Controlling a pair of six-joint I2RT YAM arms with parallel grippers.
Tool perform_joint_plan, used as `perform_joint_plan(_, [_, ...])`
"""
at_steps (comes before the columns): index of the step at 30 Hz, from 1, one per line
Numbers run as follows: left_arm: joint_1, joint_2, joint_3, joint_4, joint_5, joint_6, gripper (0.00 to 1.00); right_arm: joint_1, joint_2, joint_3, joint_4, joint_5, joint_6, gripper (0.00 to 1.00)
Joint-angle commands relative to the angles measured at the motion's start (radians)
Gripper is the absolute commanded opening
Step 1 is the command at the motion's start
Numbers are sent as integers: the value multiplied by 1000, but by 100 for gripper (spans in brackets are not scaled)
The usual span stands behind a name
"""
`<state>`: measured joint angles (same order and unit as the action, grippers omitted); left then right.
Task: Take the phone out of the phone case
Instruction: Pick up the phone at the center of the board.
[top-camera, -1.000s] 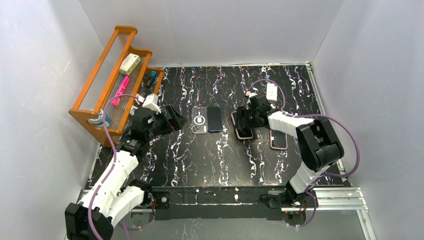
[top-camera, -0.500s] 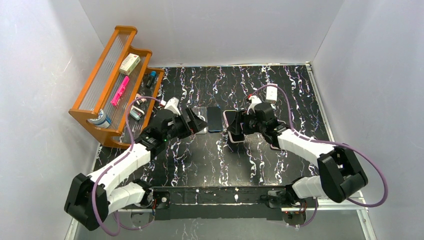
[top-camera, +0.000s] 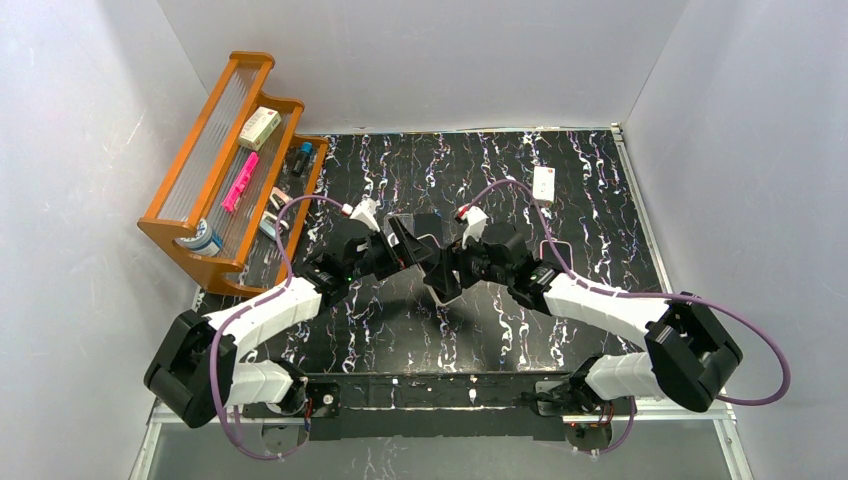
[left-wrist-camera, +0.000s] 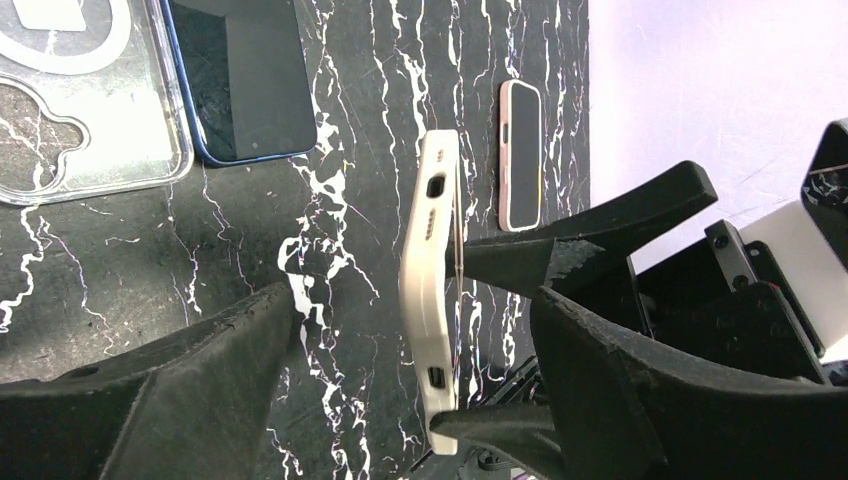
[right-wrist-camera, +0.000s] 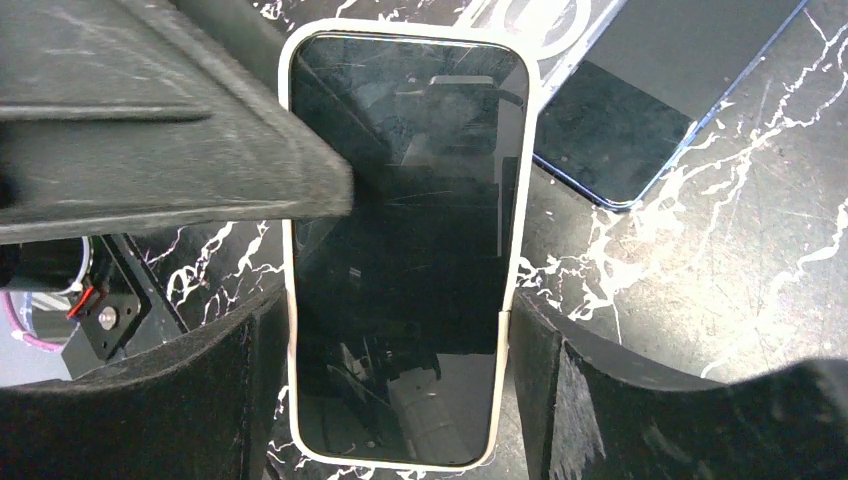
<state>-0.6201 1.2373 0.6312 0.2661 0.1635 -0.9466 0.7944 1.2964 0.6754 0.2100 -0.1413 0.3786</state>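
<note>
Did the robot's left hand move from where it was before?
Yes. The left gripper swung to the right, away from the wooden rack and toward the cased phone.

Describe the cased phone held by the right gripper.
The cased phone has a dark, glossy, scratched screen inside a cream, rubbery-looking case with cutouts along one edge. It is held above the table, clamped by its long sides in the right gripper; the open left gripper straddles it.
</note>
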Motion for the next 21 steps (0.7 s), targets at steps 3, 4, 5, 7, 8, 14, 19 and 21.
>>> perform_joint_plan(3, [-18,7,18,40,-32,-28,73,21,-41,59,142,3,-46,13])
perform_joint_plan(4, [-19,5,10,47,-32,-38,67,22,-38,61,147,0,-47,13])
perform_joint_plan(5, [-19,3,1,60,-30,-49,63,23,-37,63,154,-5,-47,13])
perform_joint_plan(7, [-22,2,-9,79,-21,-66,54,24,-28,65,168,-12,-47,14])
perform_joint_plan(8, [-25,4,-10,88,-16,-74,50,24,-25,69,174,-16,-46,14])
perform_joint_plan(14, [-38,36,-5,130,12,-98,38,26,6,90,208,-49,-46,16])
perform_joint_plan(19, [-38,3,-10,136,-18,-83,15,26,12,96,222,-57,-27,26])
perform_joint_plan(21, [-38,-20,-13,124,-46,-72,9,25,6,81,243,-47,-7,35])
